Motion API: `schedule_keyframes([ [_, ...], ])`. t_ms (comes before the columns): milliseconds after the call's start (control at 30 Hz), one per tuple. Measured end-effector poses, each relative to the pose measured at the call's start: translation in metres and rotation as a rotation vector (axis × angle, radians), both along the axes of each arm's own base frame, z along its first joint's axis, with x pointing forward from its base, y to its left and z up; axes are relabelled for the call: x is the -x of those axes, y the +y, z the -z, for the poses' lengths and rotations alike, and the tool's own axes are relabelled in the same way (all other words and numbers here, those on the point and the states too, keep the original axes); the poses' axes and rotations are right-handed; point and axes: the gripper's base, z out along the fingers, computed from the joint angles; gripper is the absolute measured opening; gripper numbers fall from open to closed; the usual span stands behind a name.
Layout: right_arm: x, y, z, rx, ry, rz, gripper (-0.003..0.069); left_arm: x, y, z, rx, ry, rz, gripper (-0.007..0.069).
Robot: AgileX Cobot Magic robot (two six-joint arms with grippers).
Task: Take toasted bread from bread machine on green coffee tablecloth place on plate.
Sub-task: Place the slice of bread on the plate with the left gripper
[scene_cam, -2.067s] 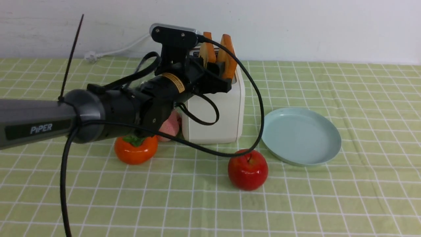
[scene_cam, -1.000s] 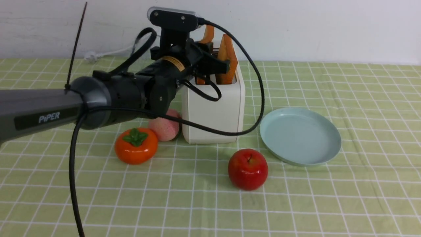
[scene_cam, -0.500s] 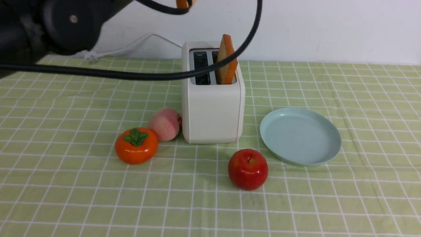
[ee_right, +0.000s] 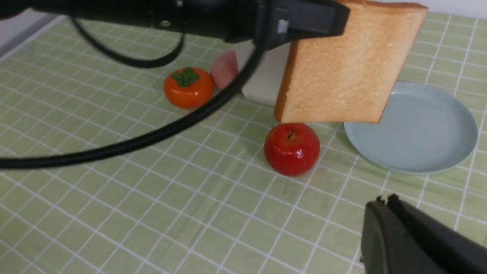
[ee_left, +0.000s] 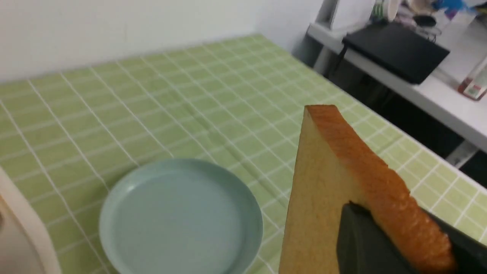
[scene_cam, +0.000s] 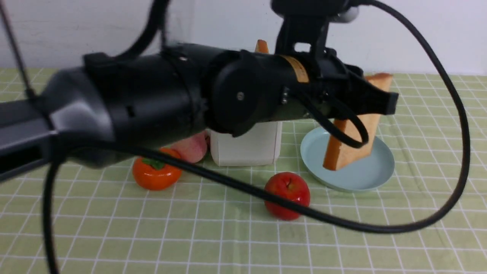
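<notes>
Toasted bread [scene_cam: 350,158], one slice of it, has come out of the bread machine [scene_cam: 247,146] within the last few seconds. It now hangs tilted in the air close by the plate [scene_cam: 374,176], not yet resting on it, with the left gripper [scene_cam: 380,102] clamped on its upper crust. The carry looks nearly done to me, with lowering and letting go left, while the second slice [scene_cam: 261,45] still stands in its slot and the right gripper [ee_right: 383,199] waits aside, fingers pressed together on nothing.
</notes>
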Motion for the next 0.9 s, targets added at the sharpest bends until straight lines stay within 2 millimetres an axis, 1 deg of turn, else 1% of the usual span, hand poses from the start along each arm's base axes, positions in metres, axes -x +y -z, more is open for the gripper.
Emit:
schedule_keyframes([
  [33,0.005,-0.002,0.002,0.022,0.013,-0.003,-0.0008,-0.009,-0.011,0.008,0.001,0.029,0.0,0.0095],
  [67,0.006,-0.003,0.002,0.025,0.014,-0.004,-0.0007,-0.01,-0.012,0.009,0.001,0.031,0.0,0.0095],
  [100,0.011,-0.005,0.003,0.035,0.014,-0.005,-0.0006,-0.021,-0.023,0.015,0.012,0.048,-0.004,0.0095],
  [133,0.012,-0.005,0.003,0.035,0.014,-0.005,-0.0006,-0.022,-0.024,0.016,0.013,0.05,-0.004,0.0095],
  [233,0.021,-0.008,0.002,0.032,-0.006,-0.007,-0.0003,-0.038,-0.043,0.026,0.036,0.069,-0.009,0.0095],
  [300,0.025,-0.009,0.002,0.031,-0.01,-0.01,-0.0002,-0.048,-0.053,0.037,0.039,0.077,-0.014,0.0095],
  [333,0.026,-0.009,0.002,0.03,-0.01,-0.011,-0.0002,-0.049,-0.053,0.039,0.042,0.075,-0.016,0.0095],
  [367,0.029,-0.01,0.002,0.024,-0.005,-0.019,-0.0002,-0.056,-0.06,0.051,0.044,0.073,-0.025,0.0095],
  [433,0.031,-0.009,0.003,0.023,0.007,-0.027,-0.0001,-0.062,-0.066,0.064,0.045,0.072,-0.035,0.0095],
  [467,0.032,-0.009,0.004,0.026,0.019,-0.032,-0.0001,-0.067,-0.07,0.074,0.048,0.074,-0.045,0.0095],
  [500,0.032,-0.009,0.004,0.027,0.02,-0.032,-0.0001,-0.068,-0.07,0.076,0.048,0.073,-0.046,0.0095],
  [533,0.033,-0.009,0.005,0.032,0.032,-0.035,0.0,-0.071,-0.073,0.085,0.052,0.079,-0.055,0.0095],
  [600,0.034,-0.009,0.007,0.041,0.049,-0.04,0.0,-0.075,-0.076,0.094,0.071,0.083,-0.072,0.0095],
  [900,0.035,-0.008,0.007,0.034,0.06,-0.051,0.0,-0.083,-0.079,0.102,0.134,0.045,-0.117,0.0095],
])
